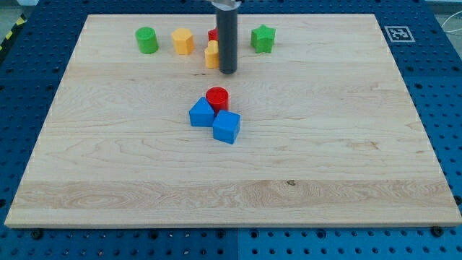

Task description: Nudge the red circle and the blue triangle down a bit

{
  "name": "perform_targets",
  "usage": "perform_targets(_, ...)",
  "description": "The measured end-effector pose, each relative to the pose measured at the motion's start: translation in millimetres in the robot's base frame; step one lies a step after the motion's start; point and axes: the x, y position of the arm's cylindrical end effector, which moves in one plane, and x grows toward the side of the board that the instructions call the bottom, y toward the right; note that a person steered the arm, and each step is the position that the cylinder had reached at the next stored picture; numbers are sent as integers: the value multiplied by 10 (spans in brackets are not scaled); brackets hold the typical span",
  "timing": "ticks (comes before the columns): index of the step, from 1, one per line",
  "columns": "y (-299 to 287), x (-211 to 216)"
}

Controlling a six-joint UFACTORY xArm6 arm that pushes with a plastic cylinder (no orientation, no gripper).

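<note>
My tip [228, 71] (a bare rod, holding nothing) sits beyond the red circle [216, 97]; I'd push straight down-view, gently, keeping the touching blue triangle [201, 113] alongside.

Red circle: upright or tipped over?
Upright. The red circle shows its flat round top face, touching the blue triangle; my tip is beyond it.

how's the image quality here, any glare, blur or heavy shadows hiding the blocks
Camera view: even, soft light, no glare on the wooden board; the red circle and blue triangle look sharp, with only faint shadows. My tip is crisp; the rod hides part of a red block behind it.
</note>
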Motion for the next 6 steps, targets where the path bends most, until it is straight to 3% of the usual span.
perform_targets(2, 241, 540)
perform_targets(4, 223, 669)
perform_targets(6, -783, 454)
